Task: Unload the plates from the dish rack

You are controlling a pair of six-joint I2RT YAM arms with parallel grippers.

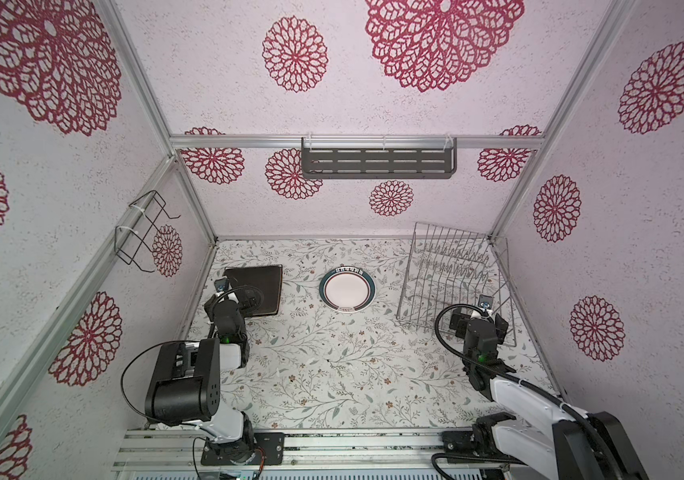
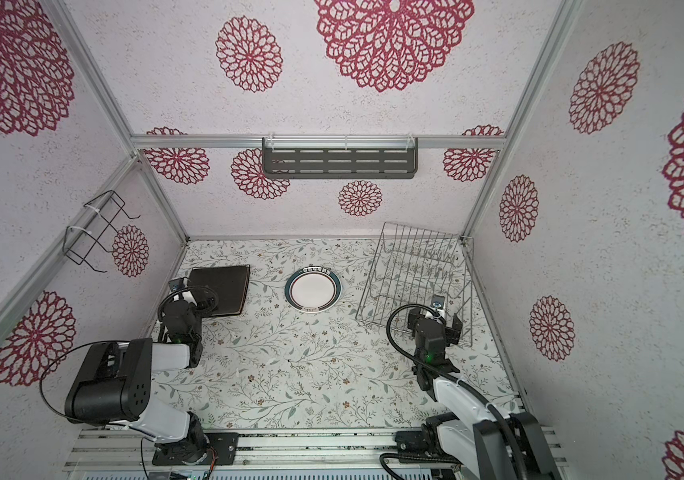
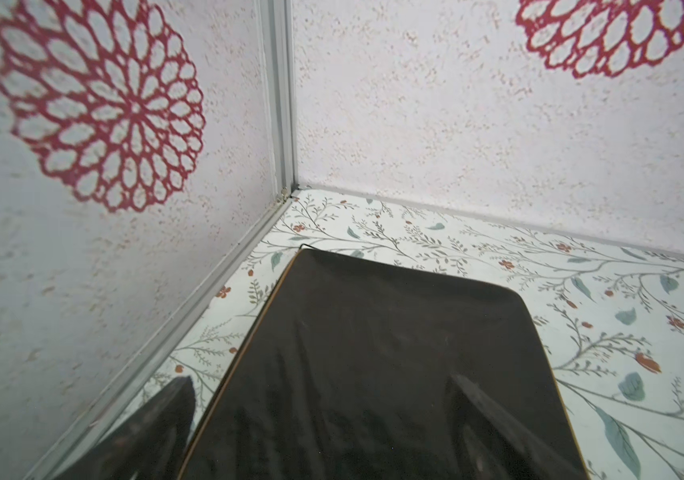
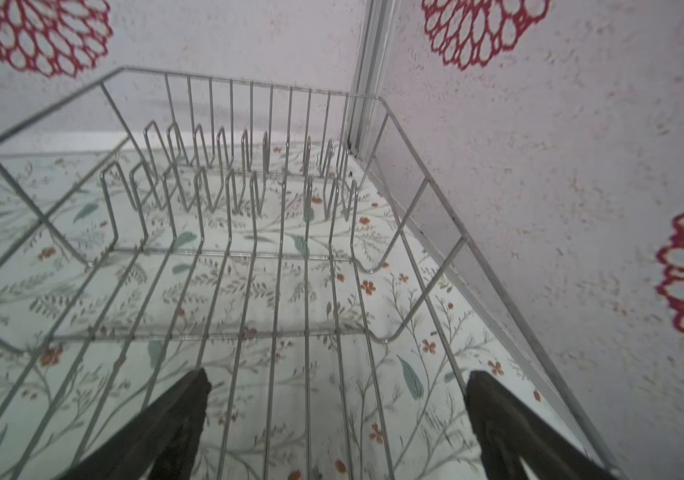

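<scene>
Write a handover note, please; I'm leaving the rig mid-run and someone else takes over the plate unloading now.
Left gripper: jaws wide open, holding nothing, over the near edge of the dark square plate, which lies flat at the far left of the table.
Right gripper: jaws wide open, empty, over the near end of the dish rack.
Teal-rimmed round plate: flat, mid-table, clear of the rack.
Done: no plate stands in the rack.
To do: only two plates show; whether others lie under the dark one cannot be told. Probably just withdraw both arms.

Dark square plate and teal-rimmed round plate lie flat left of silver rack.
</scene>
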